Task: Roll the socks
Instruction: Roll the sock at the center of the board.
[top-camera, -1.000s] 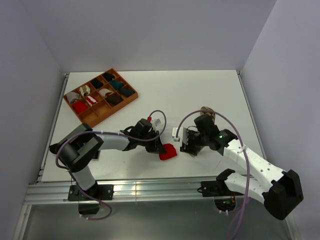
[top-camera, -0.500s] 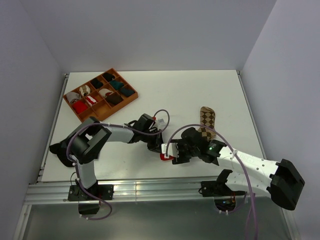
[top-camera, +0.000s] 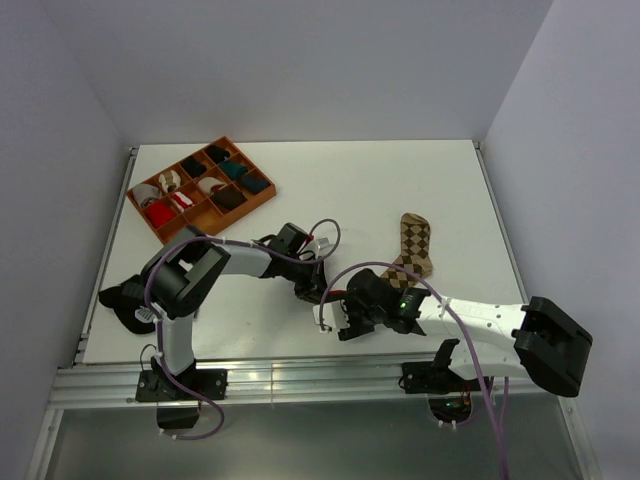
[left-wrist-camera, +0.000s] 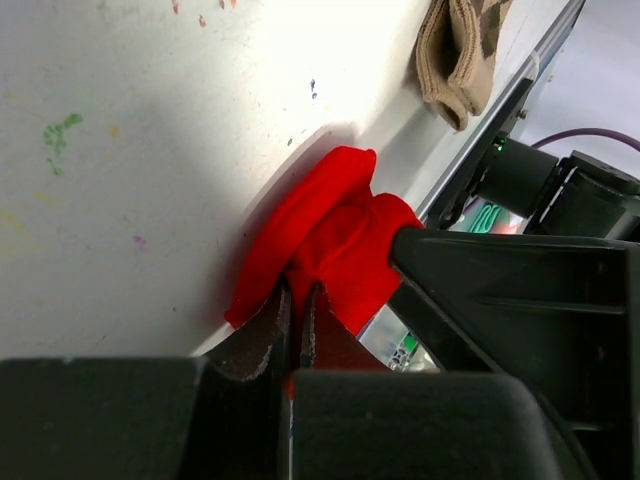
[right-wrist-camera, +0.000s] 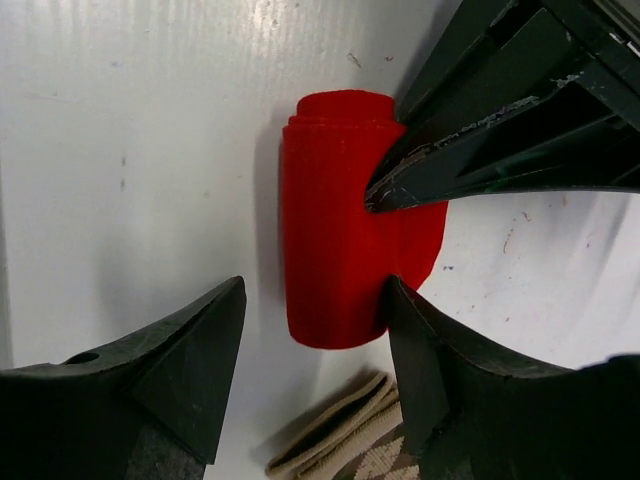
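Right wrist view: left gripper (left-wrist-camera: 297, 295) pinches red sock (right-wrist-camera: 335, 260) tight; right gripper (right-wrist-camera: 315, 300) gapes astride it (argyle sock (top-camera: 413, 245) at 2 o'clock, top external view).

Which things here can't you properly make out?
Red sock: top view, hidden under the left claw and right claw; no white patch shows anywhere.
Argyle sock: both wrist views, cut off by picture edges.
Tray contents: top view, too small to identify.
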